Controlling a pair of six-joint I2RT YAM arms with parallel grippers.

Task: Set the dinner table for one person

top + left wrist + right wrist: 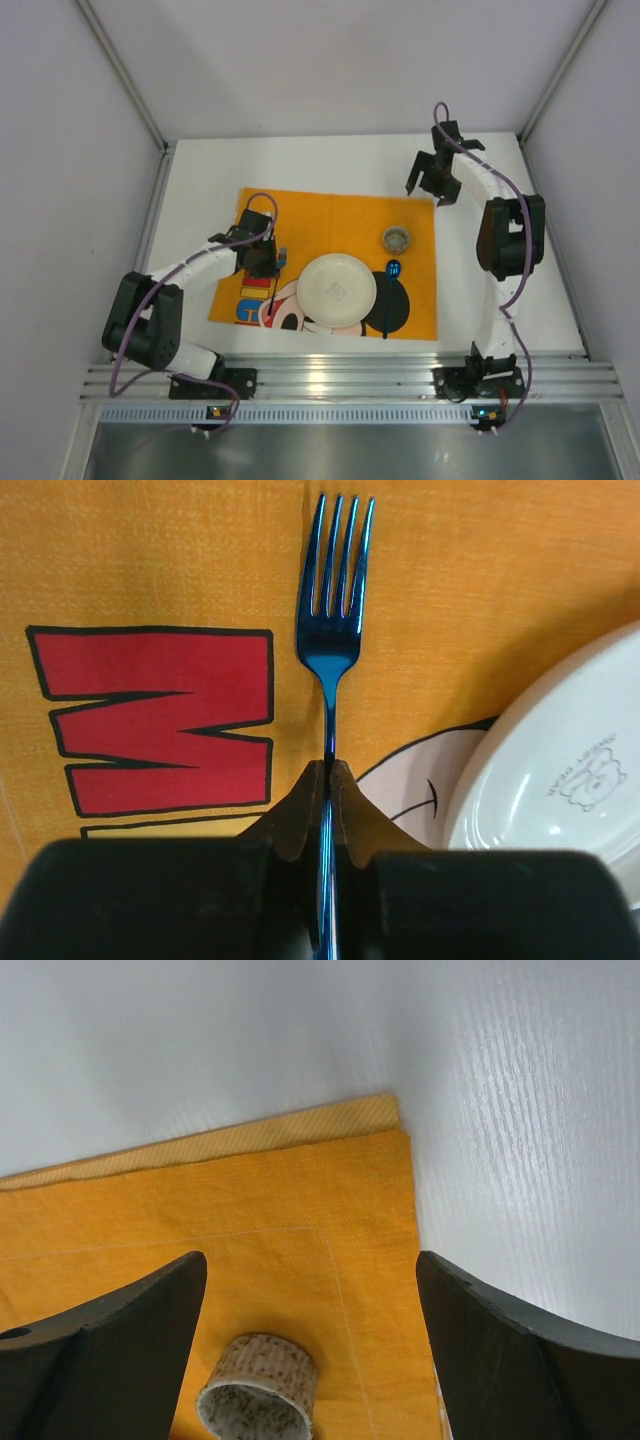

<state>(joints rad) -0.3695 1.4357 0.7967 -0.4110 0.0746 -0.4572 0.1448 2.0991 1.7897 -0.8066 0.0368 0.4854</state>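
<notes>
The white dinner table carries an orange cartoon placemat. On the mat stand a white plate and a speckled cup, with a blue spoon to the right of the plate. My left gripper is left of the plate and shut on a blue fork. The jaws pinch the handle and the tines point away, low over the mat; I cannot tell whether the fork touches it. My right gripper is open and empty above the mat's far right corner. The cup sits nearer to me than its fingers and a little to their left.
The plate's rim lies just right of the fork. Grey walls enclose the table on three sides. Bare white table borders the mat's right edge. An aluminium rail runs along the near edge.
</notes>
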